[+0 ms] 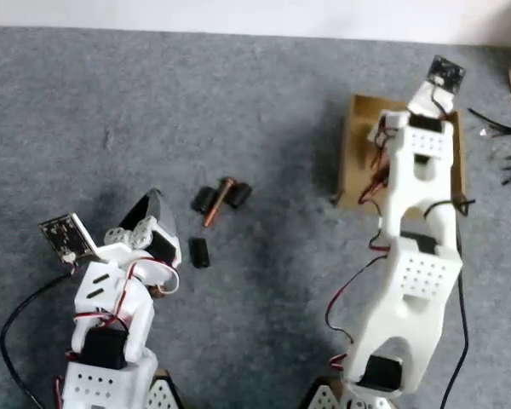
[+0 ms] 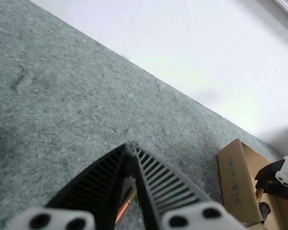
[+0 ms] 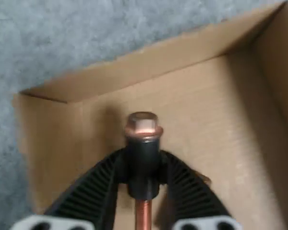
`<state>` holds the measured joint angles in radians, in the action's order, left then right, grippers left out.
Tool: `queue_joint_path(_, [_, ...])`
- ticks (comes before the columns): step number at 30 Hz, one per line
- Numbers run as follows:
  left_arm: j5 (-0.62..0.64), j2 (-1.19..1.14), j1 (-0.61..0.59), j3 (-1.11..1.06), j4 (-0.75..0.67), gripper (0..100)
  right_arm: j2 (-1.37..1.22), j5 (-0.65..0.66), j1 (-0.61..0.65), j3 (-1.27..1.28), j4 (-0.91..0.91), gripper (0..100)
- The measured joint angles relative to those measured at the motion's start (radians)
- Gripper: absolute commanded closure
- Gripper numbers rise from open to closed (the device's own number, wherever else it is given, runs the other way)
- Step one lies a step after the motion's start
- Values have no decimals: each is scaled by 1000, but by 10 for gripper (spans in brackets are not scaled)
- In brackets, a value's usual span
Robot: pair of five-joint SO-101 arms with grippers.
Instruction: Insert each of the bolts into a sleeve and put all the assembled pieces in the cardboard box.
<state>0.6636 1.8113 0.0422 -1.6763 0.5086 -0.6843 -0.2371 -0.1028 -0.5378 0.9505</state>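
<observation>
A copper bolt (image 3: 143, 125) sits in a black sleeve (image 3: 143, 184), gripped between the right gripper's (image 3: 143, 163) fingers inside the box (image 3: 134, 67). That arm stretches far out over the box. A second bolt (image 1: 220, 204) and loose sleeves (image 1: 200, 252) lie on the carpet (image 1: 264, 102) just beyond the left gripper (image 1: 156, 204). It is pinched closed on nothing, its arm folded near its base. Blue print on the box wall is too small to read.

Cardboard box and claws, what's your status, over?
Right claw shut on sleeved bolt, over the cardboard box. Left claw shut, beside loose bolt and sleeves. Nothing in the way.
</observation>
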Motion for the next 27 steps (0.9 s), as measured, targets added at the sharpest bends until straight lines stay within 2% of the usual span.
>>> queue_joint_path(3, [0,0,0,0,0,993,-20,-35,-3,-92,94,585])
queue_joint_path(5, [0,0,0,0,0,993,-25,-87,-9,-127,158,539])
queue_joint_path(9, [0,0,0,0,0,993,-25,-153,-6,-224,298,538])
queue_joint_path(15, [0,0,0,0,0,993,-25,-170,40,-442,586,547])
queue_joint_path(18, [0,0,0,0,0,993,-25,-172,101,-563,744,654])
queue_joint_path(23, [0,0,0,0,0,993,-25,-173,161,-729,790,974])
queue_joint_path(24, [0,0,0,0,0,993,-25,-173,169,-750,792,998])
queue_joint_path(27, [0,0,0,0,0,993,-23,-173,210,-776,793,980])
